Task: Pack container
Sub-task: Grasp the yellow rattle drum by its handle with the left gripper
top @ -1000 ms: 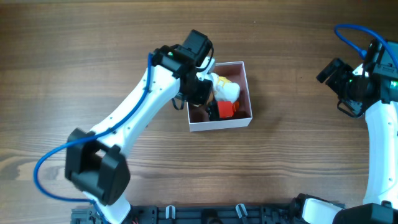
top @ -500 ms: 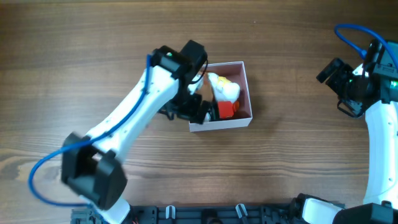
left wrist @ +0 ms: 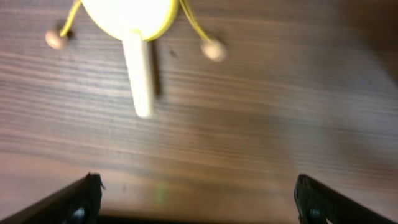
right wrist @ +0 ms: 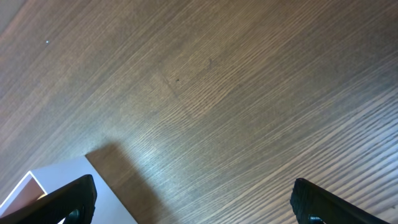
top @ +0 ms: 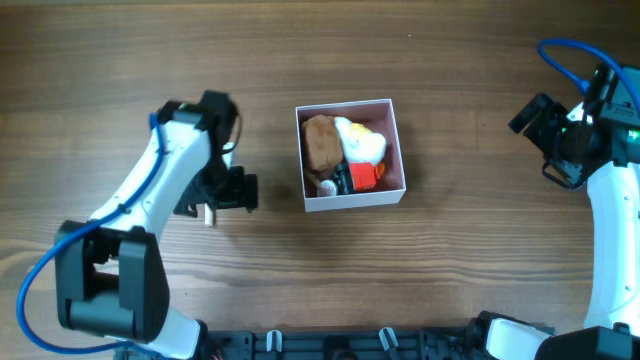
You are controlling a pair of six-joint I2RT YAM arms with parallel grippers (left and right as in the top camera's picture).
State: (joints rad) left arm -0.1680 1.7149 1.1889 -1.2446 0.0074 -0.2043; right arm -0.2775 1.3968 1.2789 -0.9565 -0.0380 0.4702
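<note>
**A:** The container (top: pixel 352 201): where on the table (top: pixel 120 50) does it sit?

**B:** Near the middle of the wooden top, with white walls outside and dusty pink inside. Neither arm touches it.

**A:** And the arms?

**B:** The left arm (top: pixel 150 187) reaches in from the lower left. The left gripper (left wrist: pixel 198 186) is well to the left of the container and points down at the wood, its jaws spread wide and empty. The right gripper (right wrist: pixel 194 183) hovers far off by the right edge, jaws also wide apart with nothing in them. Its wrist camera catches only a white corner of the container at lower left.

**A:** What lies in the container?

**B:** A brown toy (top: pixel 321 143) lies along the left wall, with a white and yellow toy (top: pixel 362 142) beside it toward the back right. A red toy (top: pixel 366 175) sits in front of that. Between brown and red is a small black piece (top: pixel 343 180); I cannot tell what it is.

**A:** Anything loose?

**B:** A yellow-rimmed rattle drum (left wrist: pixel 127 9) lies on the wood ahead of the left gripper. Its pale handle (left wrist: pixel 140 74) points toward the fingers, and two beads (left wrist: pixel 56 39) on yellow cords lie one on each side.
</note>
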